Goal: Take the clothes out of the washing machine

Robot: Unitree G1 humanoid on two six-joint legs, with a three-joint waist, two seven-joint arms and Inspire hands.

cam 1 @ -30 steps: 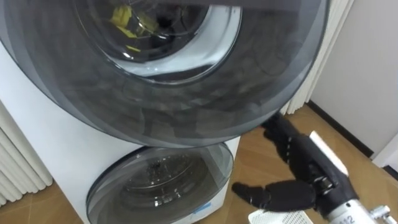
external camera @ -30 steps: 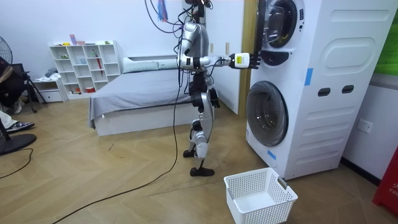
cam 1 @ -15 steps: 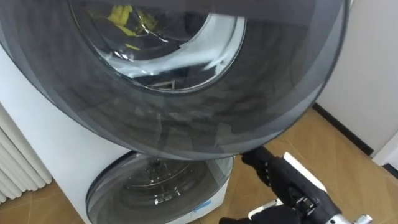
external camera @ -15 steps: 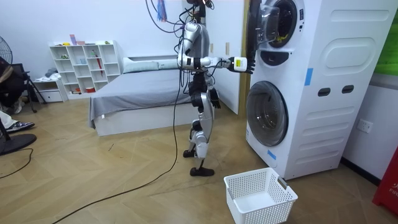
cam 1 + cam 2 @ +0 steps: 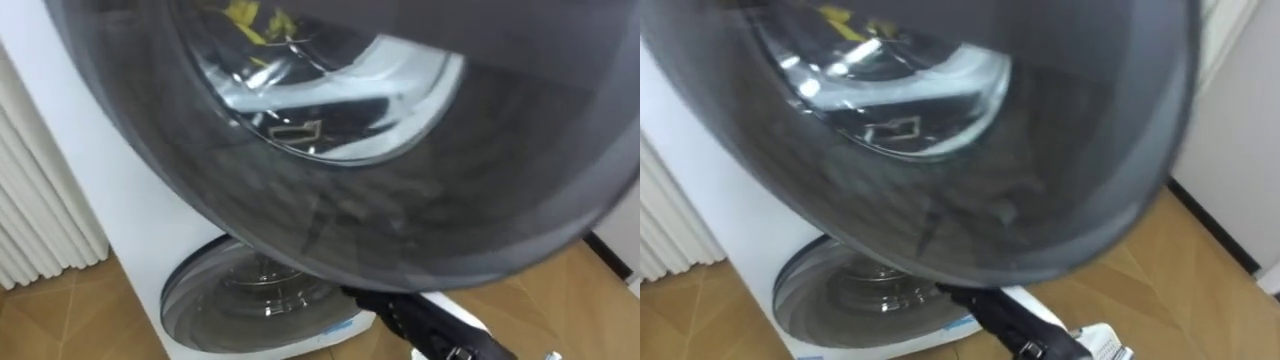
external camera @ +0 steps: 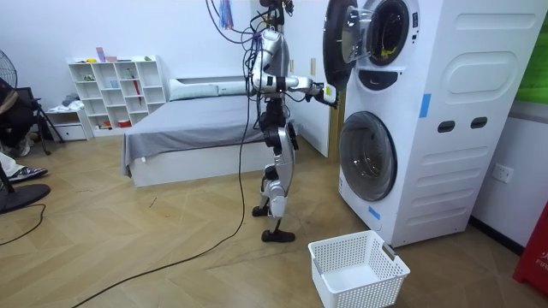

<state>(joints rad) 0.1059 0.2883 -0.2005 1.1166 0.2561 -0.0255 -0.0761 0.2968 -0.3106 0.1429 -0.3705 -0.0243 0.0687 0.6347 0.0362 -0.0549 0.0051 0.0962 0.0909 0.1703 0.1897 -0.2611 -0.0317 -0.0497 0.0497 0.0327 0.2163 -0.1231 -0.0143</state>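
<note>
The upper washing machine's round dark-glass door (image 5: 420,190) stands partly swung out toward me; in the room view the door (image 6: 340,38) juts from the white stacked machine (image 6: 445,111). Something yellow, clothes (image 5: 247,12), shows through the glass inside the drum. My right hand (image 5: 395,308) reaches in from the lower right, just under the door's lower rim, its tip hidden behind that rim. From the room view, the right hand (image 6: 328,91) is at the door's edge at chest height. My left hand (image 6: 294,134) hangs by the hip, too small to read.
The lower machine's round door (image 5: 250,295) is closed. A white laundry basket (image 6: 358,267) sits on the wood floor before the machines, its corner (image 5: 1105,350) beneath my arm. White pleated curtain (image 5: 35,210) lies left of the machine. A bed (image 6: 188,137) is behind me.
The upper door has swung further open toward me. My right hand has drawn back and down with it, from beside the rim to under it. The head view has shifted.
</note>
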